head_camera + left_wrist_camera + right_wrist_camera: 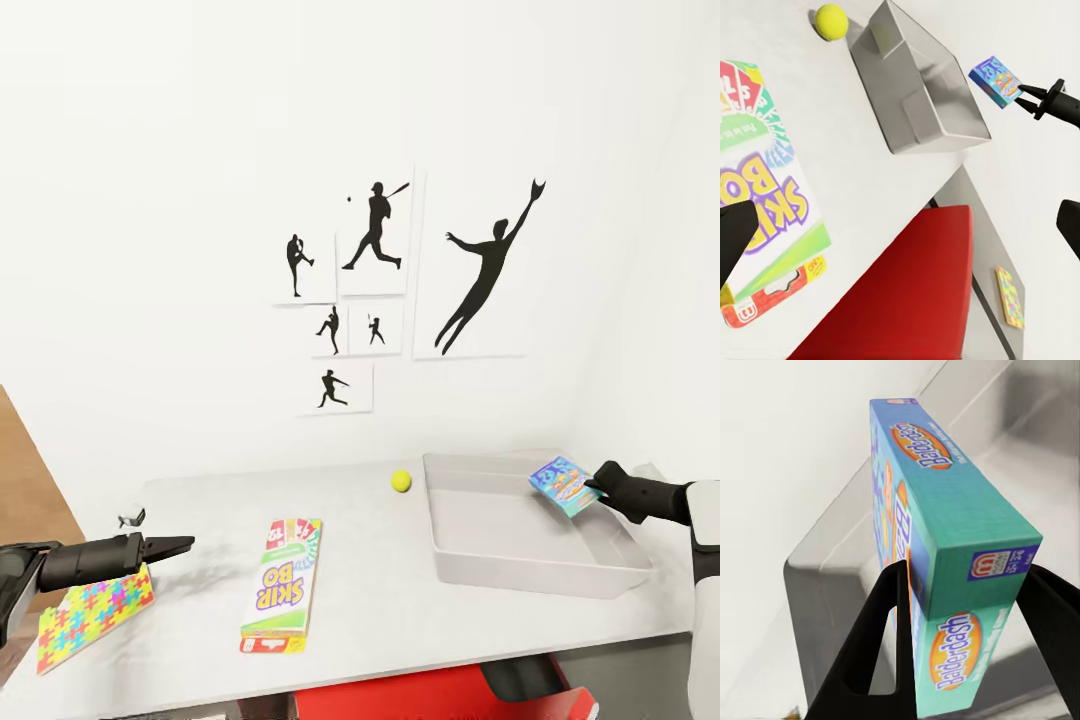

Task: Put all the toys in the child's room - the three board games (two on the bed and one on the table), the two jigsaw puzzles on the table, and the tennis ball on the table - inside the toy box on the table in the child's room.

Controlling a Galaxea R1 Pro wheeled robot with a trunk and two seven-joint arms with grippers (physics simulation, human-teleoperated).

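My right gripper (598,487) is shut on the light-blue board game (563,484), holding it tilted above the right part of the light-grey toy box (470,560). In the right wrist view both fingers (881,645) clamp that game (945,510) over the toy box (1020,457). The tennis ball (401,481) lies on the table (370,600) just left of the box. A Skip-Bo board game (283,585) lies flat mid-table. My left gripper (175,547) hovers open above a jigsaw puzzle (95,612) at the left edge. Another jigsaw puzzle (1010,298) lies on a lower grey surface.
A red seat-like object (420,700) sits below the table's front edge. A small grey-white object (131,517) rests near the table's left rear corner. White walls with black sports silhouettes (375,270) stand behind the table. Wood floor (30,470) shows at the left.
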